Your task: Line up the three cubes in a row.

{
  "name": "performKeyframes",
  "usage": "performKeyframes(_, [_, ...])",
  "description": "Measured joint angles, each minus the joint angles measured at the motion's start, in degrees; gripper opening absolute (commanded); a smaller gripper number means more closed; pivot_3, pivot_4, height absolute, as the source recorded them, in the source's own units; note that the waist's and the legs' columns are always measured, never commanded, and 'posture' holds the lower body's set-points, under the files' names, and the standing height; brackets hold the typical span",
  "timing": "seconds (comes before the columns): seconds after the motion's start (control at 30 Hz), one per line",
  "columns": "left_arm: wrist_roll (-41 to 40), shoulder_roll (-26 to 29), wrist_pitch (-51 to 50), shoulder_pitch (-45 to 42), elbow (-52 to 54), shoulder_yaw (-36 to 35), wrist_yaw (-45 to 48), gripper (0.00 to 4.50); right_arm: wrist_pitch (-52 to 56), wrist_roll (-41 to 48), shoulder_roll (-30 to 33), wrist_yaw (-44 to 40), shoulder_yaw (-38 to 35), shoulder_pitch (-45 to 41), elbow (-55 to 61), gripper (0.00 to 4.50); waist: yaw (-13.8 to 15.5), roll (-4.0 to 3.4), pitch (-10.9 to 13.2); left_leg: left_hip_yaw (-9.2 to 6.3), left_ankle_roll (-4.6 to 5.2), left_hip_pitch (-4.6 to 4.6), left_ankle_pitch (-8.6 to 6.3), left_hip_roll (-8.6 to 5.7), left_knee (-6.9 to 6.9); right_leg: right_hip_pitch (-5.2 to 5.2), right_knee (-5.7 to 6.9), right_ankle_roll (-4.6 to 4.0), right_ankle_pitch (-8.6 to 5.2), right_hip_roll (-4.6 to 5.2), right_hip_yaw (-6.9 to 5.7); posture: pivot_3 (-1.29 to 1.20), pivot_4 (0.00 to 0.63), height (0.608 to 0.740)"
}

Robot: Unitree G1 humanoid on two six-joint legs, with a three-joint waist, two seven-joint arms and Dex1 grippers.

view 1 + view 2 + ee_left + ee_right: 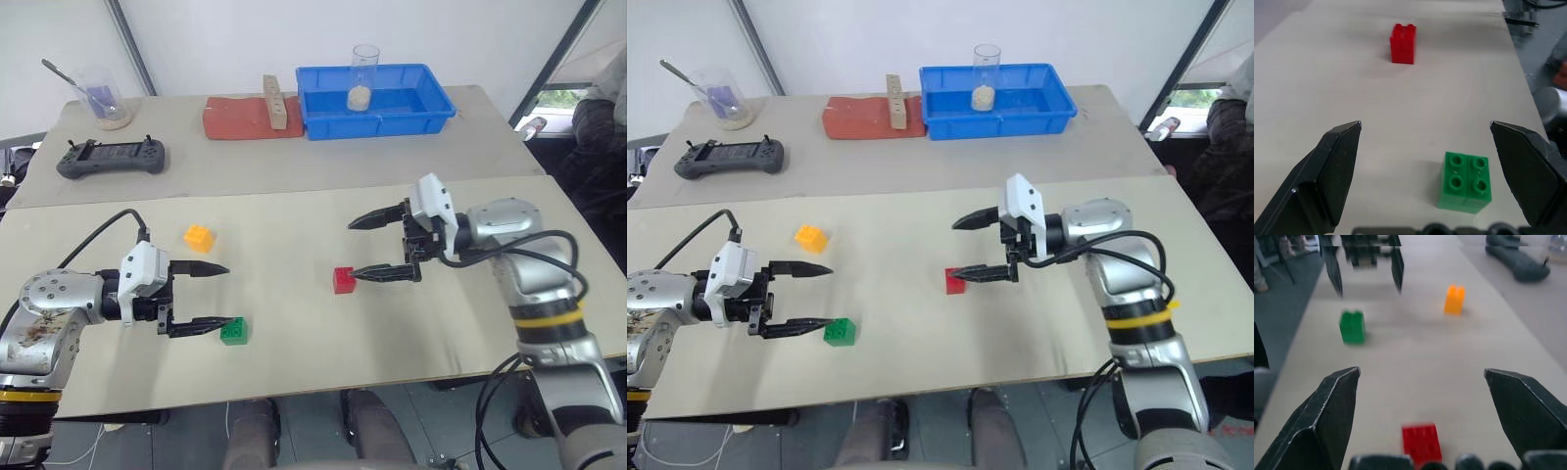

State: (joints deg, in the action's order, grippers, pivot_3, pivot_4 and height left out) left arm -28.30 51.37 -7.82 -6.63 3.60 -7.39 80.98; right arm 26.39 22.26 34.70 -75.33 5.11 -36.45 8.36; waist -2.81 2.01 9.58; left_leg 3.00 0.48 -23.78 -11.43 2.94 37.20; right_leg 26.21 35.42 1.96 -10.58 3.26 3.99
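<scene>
The red cube (344,280) sits on the table (294,225) just off the lower fingertip of the right gripper (375,248), spread wide and empty. The green cube (234,331) lies by the left gripper (211,297), likewise agape; the yellow-orange cube (199,237) rests just beyond.

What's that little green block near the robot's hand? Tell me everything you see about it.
The green cube looks like glossy plastic, a toy building block with four round studs on top. It sits upright on the pale table, near its front edge, between the spread fingers of the left pincer, close to one finger. Whether that finger touches it is unclear. Nothing grips it.
</scene>
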Motion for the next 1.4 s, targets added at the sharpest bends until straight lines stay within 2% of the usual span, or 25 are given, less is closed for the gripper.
performKeyframes(0.1, [1.1, 0.0, 1.8, 1.46, -1.16, 0.9, 2.53, 4.5, 8.36, 5.42, 1.17, 4.93, -1.83, 2.23, 11.33, 4.49, 0.37, 0.01, 0.0, -0.01, -0.01, -0.01, -0.01, 0.0, -0.02, 0.02, 0.0, -0.09, -0.13, 0.01, -0.02, 0.0, 0.15, 0.74])
performKeyframes(0.23, [1.15, -0.02, 2.17, 2.72, -0.66, 1.34, 3.63, 4.5, 13.78, 9.64, 2.17, 9.04, -2.21, 4.07, 17.78, 4.49, 0.44, 0.02, 0.01, 0.03, -0.01, -0.02, 0.0, -0.02, 0.11, -0.03, -0.03, -0.25, -0.29, 0.07, -0.01, 0.0, 0.15, 0.74])
performKeyframes(0.43, [6.3, -2.73, 10.41, 2.53, -4.17, 4.82, 3.3, 4.5, 15.62, 12.55, 3.83, 12.64, -2.55, 5.95, 21.93, 4.49, 0.5, 0.03, 0.01, 0.06, -0.01, 0.0, 0.0, -0.02, 0.18, -0.07, 0.0, -0.28, -0.25, 0.1, -0.02, 0.0, 0.15, 0.74])
performKeyframes(0.63, [9.1, -5.3, 13.81, 0.94, -9.94, 6.47, 1.63, 4.5, 15.6, 12.96, 6.21, 13.41, -2.64, 6.46, 22.1, 4.49, 0.44, 0.05, 0.01, 0.06, 0.0, -0.01, 0.0, -0.01, 0.21, -0.06, 0.01, -0.25, -0.24, 0.08, -0.01, 0.0, 0.15, 0.74])
performKeyframes(0.77, [8.98, -5.59, 15.15, 0.94, -10.64, 6.5, 2.27, 3.26, 15.38, 12.98, 6.73, 13.23, -2.64, 6.45, 21.3, 4.5, 0.39, 0.05, 0.01, 0.06, 0.0, -0.01, 0.0, 0.0, 0.21, -0.06, 0.0, -0.24, -0.24, 0.08, -0.02, 0.0, 0.15, 0.74])
performKeyframes(0.9, [8.57, -5.68, 15.15, 1.12, -10.64, 6.48, 2.42, 1.29, 15.34, 12.98, 7.34, 12.88, -2.64, 6.43, 20.16, 4.5, 0.41, 0.05, 0.01, 0.06, 0.0, -0.02, 0.0, -0.01, 0.23, -0.07, 0.01, -0.24, -0.24, 0.09, -0.01, 0.0, 0.15, 0.74])
performKeyframes(1.13, [7.98, -5.78, 14.96, 1.41, -10.25, 6.62, 2.25, 1.3, 15.34, 14.25, 7.65, 13.03, -2.91, 5.58, 19.78, 4.5, 0.4, 0.05, 0.02, 0.05, 0.0, -0.01, 0.0, 0.0, 0.23, -0.07, 0.04, -0.24, -0.24, 0.08, -0.02, 0.0, 0.15, 0.74])
performKeyframes(1.27, [8.14, -7.29, 12.71, -5.67, -11.2, 7.76, 0.63, 1.3, 15.34, 14.58, 7.86, 13.29, -3.26, 5.09, 19.5, 4.5, 1.14, 0.07, 0.03, 0.02, 0.0, -0.1, 0.0, 0.0, 0.54, -0.07, 0.24, -0.2, -0.24, 0.07, -0.04, 0.0, 0.15, 0.74])
performKeyframes(1.4, [10.06, -9.1, 13.09, -13.61, -16.45, 9.34, 0.54, 1.3, 15.34, 14.64, 8.38, 13.41, -3.47, 4.36, 19.23, 4.5, 1.29, 0.08, 0.03, 0.07, 0.0, -0.09, 0.0, -0.04, 0.66, -0.11, 0.28, -0.18, -0.23, 0.09, 0.0, 0.0, 0.15, 0.74])
